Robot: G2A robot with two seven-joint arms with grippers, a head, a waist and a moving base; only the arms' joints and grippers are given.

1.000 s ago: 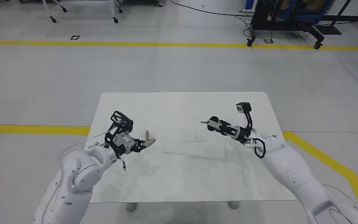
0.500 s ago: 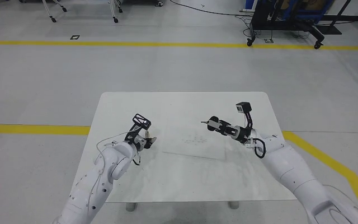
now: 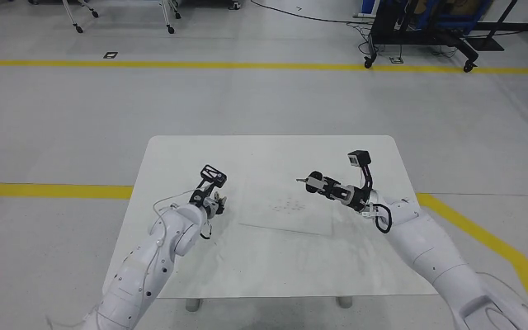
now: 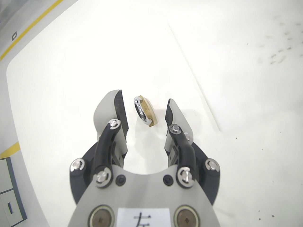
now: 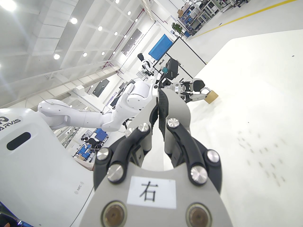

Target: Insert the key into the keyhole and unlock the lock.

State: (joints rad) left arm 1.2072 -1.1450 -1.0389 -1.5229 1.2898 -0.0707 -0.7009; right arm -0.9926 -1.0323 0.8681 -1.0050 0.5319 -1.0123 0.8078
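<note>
Left claw (image 4: 144, 102) was about half open and holding nothing, low over the white surface (image 4: 71, 48), its two fingers on either side of the lock (image 4: 144, 114). The lock sat between the pads with a gap visible on each side, so there was no contact. It was a small padlock with a brass body and a chrome shackle, resting on the surface with the shackle end toward the claw's palm. I could not tell from these views whether it lay flat or was propped on an edge.

Right claw (image 5: 158, 98) was held up off the surface, well apart from the lock and pointing toward it. Its fingers were pinched together on what read as the key (image 3: 299, 180), a thin sliver poking from the tip in the top view that was too small to confirm.

Handling judgement: the lock looked dense for its size and fully rigid, so it should not crush. The chrome shackle was round and slick — a bad place to grip, and it would likely swing or slip. It would be better to close the pads on the flat brass sides of the body, squarely, since a tilted body could squirt out. The grip should be low enough to resist twisting but should leave the keyhole end uncovered and facing the right claw; the keyhole itself was not visible.

The key was probably light, thin and stiff. It could pivot in a two-pad pinch under side load, so the insertion needed to be straight, with the lock clamped firmly against the turning torque.
</note>
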